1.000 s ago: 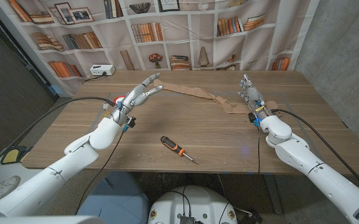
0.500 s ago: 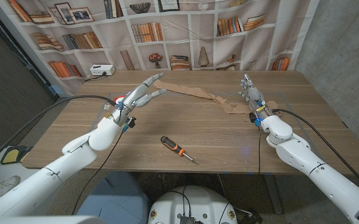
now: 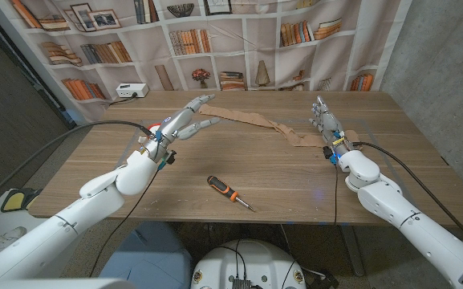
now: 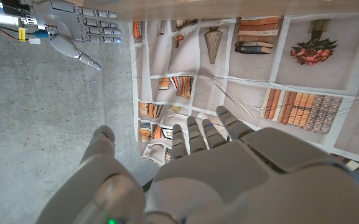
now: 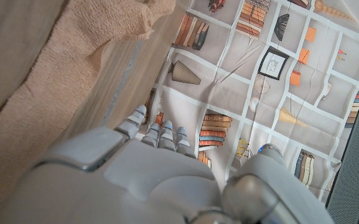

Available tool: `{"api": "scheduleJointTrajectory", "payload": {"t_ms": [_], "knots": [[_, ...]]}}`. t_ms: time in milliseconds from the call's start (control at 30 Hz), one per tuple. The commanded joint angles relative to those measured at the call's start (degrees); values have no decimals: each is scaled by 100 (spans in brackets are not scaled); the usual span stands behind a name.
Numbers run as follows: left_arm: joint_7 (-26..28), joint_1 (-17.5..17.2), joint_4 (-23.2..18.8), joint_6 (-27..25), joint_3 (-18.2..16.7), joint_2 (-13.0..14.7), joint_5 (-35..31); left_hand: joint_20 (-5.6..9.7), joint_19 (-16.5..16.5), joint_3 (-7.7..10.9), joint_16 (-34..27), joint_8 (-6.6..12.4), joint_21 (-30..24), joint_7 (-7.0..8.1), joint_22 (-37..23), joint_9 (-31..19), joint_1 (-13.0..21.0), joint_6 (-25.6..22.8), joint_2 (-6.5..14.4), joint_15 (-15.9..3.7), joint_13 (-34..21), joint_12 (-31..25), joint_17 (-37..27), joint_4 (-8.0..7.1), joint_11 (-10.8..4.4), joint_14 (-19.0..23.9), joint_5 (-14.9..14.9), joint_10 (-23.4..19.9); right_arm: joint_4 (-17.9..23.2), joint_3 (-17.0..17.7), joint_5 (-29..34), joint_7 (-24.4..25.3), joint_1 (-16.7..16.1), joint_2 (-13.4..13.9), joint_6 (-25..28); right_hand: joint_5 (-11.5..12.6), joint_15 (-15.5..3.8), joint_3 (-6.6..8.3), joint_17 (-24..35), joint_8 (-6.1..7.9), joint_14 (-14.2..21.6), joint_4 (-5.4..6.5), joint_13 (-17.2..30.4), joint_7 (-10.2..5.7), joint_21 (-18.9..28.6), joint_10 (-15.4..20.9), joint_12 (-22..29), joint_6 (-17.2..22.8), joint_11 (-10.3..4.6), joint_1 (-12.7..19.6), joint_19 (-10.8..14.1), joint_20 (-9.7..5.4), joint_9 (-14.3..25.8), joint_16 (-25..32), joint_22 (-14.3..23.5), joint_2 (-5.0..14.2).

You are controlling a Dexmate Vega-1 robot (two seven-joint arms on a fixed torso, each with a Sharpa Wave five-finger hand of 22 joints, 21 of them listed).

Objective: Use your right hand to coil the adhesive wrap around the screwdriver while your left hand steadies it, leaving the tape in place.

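Nearest the robot, close to the front edge of the surface [image 3: 79, 172], the screwdriver [image 3: 229, 193] lies flat and untouched, its orange-and-black handle pointing up-left and its tip down-right. Neither hand is near it.

Left of the screwdriver and further back, the left hand [image 3: 176, 124] hangs above the wood with its fingers spread wide, holding nothing; its fingertips reach toward the near end of the wrap [image 3: 255, 122]. Right of the screwdriver and about as far back, the right hand [image 3: 325, 123] stands by the bunched right end of the wrap, fingers straight and close together, gripping nothing as far as the head view shows. Its wrist view shows the tan fabric [image 5: 55, 81] just beside it. Whether it touches the fabric I cannot tell.

Beyond the screwdriver, the wrap runs as a long crumpled tan strip across the back half of the surface, well apart from the tool.

Judged from this, the step in hand is getting both things together. The left hand should come down on the handle and pin it so the shaft stays free. The right hand should pinch 1 end of the wrap, not the bunched middle, and drag it to the shaft.

Against the frame 1 s ago, the left hand has swung slightly right and forward over the wrap's end. The right hand has barely shifted, and screwdriver and wrap lie unchanged.
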State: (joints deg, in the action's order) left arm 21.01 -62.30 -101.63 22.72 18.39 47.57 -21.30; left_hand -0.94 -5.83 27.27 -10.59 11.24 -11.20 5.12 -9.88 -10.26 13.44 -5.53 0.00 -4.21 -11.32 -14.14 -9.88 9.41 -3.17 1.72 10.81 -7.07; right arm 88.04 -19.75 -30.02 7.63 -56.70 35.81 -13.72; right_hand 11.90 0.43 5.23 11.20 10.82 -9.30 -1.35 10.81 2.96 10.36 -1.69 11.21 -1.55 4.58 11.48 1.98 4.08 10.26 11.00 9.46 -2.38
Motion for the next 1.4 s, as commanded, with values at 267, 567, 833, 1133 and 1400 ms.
{"api": "scheduleJointTrajectory", "payload": {"t_ms": [267, 567, 833, 1133, 1400], "knots": [[105, -135, -412, -329, -78, 306, -558, -6, 10, 25, 18, 4, 17, -2, -3, -9, 101, -39, -42, -16, -21, 25, -13, 24, -63, -53, 39, -9, -46, 9, -4, -62, -20, 29, -62, 4, 1, 0, 14, 24, -55, -38, 30, 6, 12, -43, 24, -2, 6, 49, -14, 9, 25, 1, 28, 38], [55, -184, -573, -424, -78, 428, -711, 14, 8, 32, 19, 65, 20, -181, -5, -8, 185, -261, -66, -32, -26, 10, -13, 21, -83, -83, 53, -94, 0, 24, -12, -35, -41, 54, -10, 0, -2, -2, 15, 23, -55, -43, 29, 3, 17, -47, 23, 0, 0, 51, -14, 11, 25, 6, 28, 40], [-163, -181, -727, -533, -85, 579, -762, -10, -152, 44, -13, 32, -30, -20, -5, -9, 282, -270, -89, -27, -29, 45, -12, 24, -71, 10, 61, -56, 29, 28, 32, -36, -91, 115, -14, -2, 5, 2, 16, 8, -77, -52, 29, 5, 19, -73, 14, -37, -13, 62, -18, 7, 25, 4, 27, 52], [-318, -96, -786, -666, 13, 620, -903, -2, -182, 54, -27, 15, -31, -14, -5, -10, 331, -255, -88, -24, -30, 45, -11, 24, -89, 63, 57, -74, 2, 56, 14, -43, -152, 116, -87, -2, 6, 13, 15, 9, -86, -75, 29, 0, 15, -84, 12, -41, -15, 98, -41, 3, 25, 6, 27, 63], [-417, 57, -817, -704, 147, 670, -1120, -2, -185, 61, -25, 16, -24, -18, -4, -11, 368, -275, -88, -31, -31, 40, -11, 24, -102, 77, 54, -102, 43, 90, 15, -22, -186, 86, -199, -3, 10, 28, 13, 11, -129, -101, 29, 1, -10, -100, 10, -43, -10, 138, -135, -4, 25, -4, 26, 82]]}}
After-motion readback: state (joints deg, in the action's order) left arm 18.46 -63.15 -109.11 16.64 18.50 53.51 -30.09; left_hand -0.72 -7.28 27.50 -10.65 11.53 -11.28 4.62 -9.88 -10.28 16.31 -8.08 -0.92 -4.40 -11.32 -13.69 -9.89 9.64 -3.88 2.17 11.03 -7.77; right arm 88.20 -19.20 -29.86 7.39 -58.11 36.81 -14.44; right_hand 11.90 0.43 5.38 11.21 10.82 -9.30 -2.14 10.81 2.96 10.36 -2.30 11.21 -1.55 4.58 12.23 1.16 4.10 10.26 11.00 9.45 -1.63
